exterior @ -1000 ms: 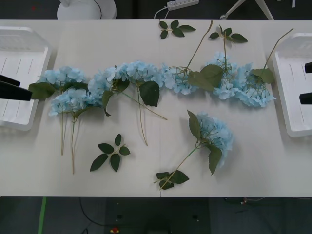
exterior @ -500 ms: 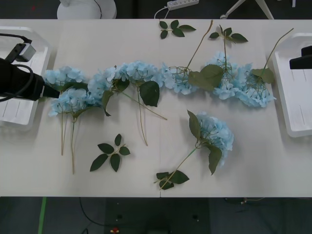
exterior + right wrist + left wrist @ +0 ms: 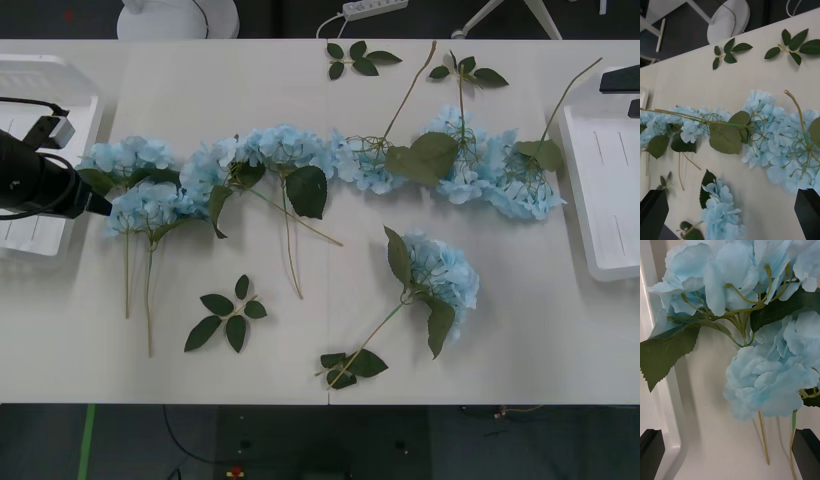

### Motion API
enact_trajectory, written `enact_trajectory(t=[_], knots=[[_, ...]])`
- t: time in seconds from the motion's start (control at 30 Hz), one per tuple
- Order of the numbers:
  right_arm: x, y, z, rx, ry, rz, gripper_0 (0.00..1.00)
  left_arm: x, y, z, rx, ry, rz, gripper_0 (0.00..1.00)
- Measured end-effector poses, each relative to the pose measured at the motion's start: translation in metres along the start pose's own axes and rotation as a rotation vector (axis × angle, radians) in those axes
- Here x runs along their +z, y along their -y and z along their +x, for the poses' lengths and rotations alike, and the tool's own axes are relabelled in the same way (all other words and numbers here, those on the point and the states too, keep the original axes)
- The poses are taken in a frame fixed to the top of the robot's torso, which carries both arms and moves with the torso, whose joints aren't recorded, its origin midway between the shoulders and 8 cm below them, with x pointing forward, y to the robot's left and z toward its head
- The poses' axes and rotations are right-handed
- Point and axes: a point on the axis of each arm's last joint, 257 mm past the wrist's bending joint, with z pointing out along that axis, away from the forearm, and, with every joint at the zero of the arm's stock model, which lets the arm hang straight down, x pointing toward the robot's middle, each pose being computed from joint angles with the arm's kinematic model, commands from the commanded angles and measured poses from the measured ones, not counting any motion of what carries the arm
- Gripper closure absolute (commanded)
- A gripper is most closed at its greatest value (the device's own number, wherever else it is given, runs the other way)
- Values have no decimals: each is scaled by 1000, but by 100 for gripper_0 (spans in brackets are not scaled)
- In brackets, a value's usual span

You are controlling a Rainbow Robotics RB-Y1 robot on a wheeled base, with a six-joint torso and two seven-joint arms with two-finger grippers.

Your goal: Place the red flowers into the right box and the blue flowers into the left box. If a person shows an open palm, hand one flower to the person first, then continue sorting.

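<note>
A white desk (image 3: 300, 360) carries the scene. Nearest the robot, a lone blue hydrangea (image 3: 440, 275) lies on its side right of centre, its stalk running back toward the desk's front edge, with a loose green leaf sprig (image 3: 228, 315) to its left. Beyond them, the blue flowers (image 3: 290, 150) stretch in a ragged row across the middle of the desk, dark leaves and tan stalks tangled among the pale heads.

At the row's left end, the left claw (image 3: 730, 453) hangs over the desk just above the outermost blossoms, released, its two black fingers (image 3: 651, 452) spread wide with nothing between them; from above, the arm's dark wrist shows between the flowers and the left box (image 3: 40, 245). That white tray sits at the desk's left edge, and its visible floor holds no flowers. The right box (image 3: 600, 200), a matching tray at the right edge, likewise shows a bare floor. The right claw (image 3: 730, 213) is also released, fingers apart, held over the right box, beyond the end of the flower row.

Two more leaf sprigs (image 3: 358, 58) lie near the desk's far edge. Past it, against a dark floor, stand a round white base (image 3: 178, 18) and a white power strip (image 3: 372, 8).
</note>
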Motion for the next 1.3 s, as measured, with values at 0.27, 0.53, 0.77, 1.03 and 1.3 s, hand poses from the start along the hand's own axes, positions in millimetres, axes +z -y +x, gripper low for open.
enact_trajectory(t=[0.27,0.53,0.77,1.03,1.3], knots=[[0,17,-8,367,47,-34,0,23,-3,6,52,-8,-65,0],[0,18,-37,1063,120,-344,0,53,9,30,87,-66,-75,0],[7,47,-46,1316,188,-399,0,78,15,33,31,-53,-52,0],[27,74,-33,1550,204,-358,0,92,22,37,64,-81,-65,0],[57,78,-12,1730,166,-342,0,104,21,37,57,-54,-66,0]])
